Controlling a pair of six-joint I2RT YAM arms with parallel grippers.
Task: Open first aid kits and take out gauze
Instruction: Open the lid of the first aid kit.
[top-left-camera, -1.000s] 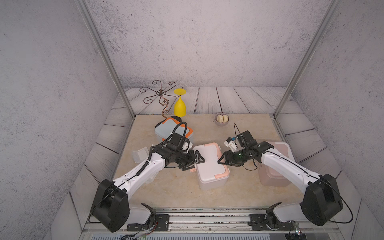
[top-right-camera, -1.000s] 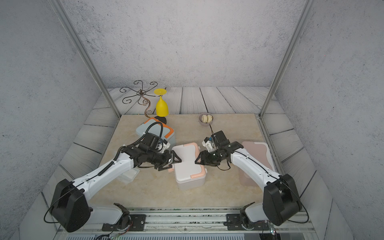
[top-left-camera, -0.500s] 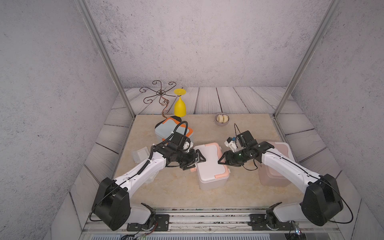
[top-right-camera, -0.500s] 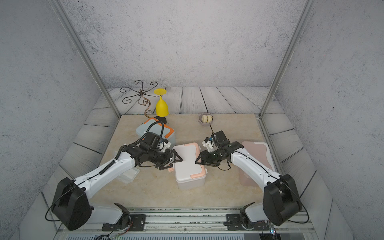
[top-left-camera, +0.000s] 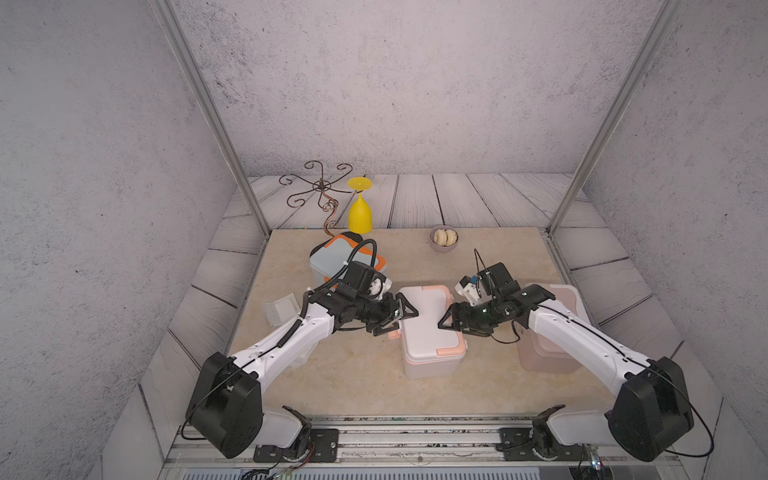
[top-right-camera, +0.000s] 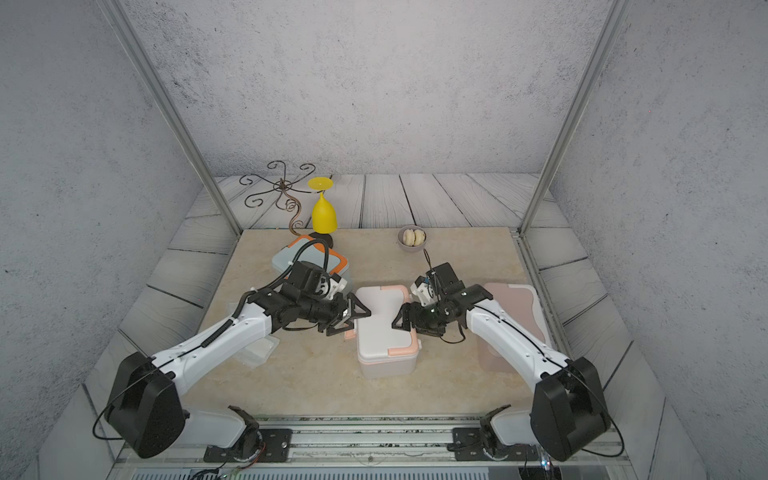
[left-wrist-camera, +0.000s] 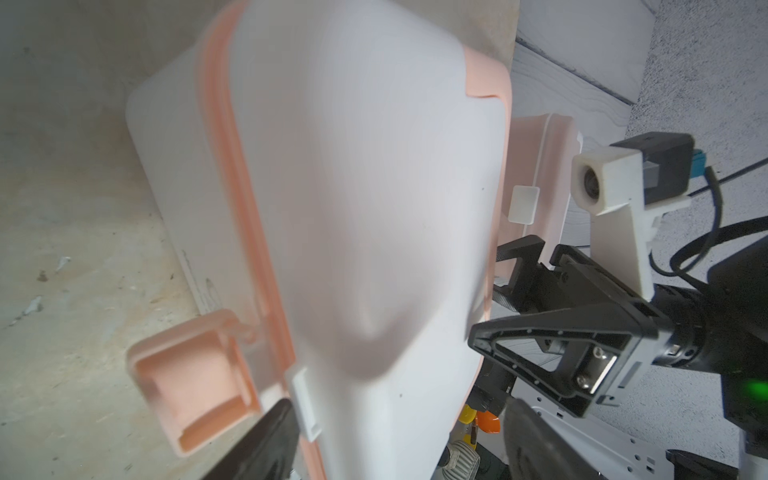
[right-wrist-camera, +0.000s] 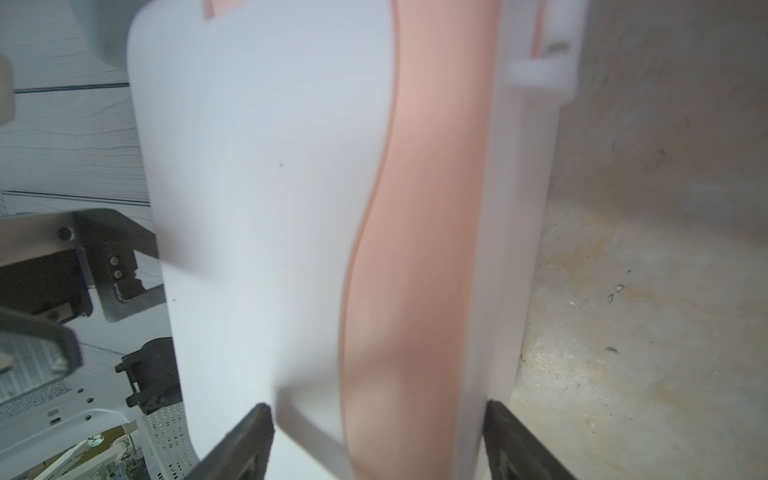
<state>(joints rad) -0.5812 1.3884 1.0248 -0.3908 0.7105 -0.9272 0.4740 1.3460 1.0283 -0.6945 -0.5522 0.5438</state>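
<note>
Lid-opening on the rounded white plastic first aid box with peach trim (top-left-camera: 429, 332), which is sitting closed in the middle of the beige tabletop (top-left-camera: 353, 374). We are seeing the left gripper (top-left-camera: 402, 321) and the right gripper (top-left-camera: 445, 326) standing spread wide, straddling opposite lid edges and carrying nothing. In the left wrist view one peach latch (left-wrist-camera: 187, 382) is hanging flipped out; the others we cannot confirm. We are judging it best to free every latch, then lift one lid edge while bracing the base. A flat white clear-edged gauze packet (top-left-camera: 282, 309) is lying beside the left arm (top-left-camera: 291, 336).
</note>
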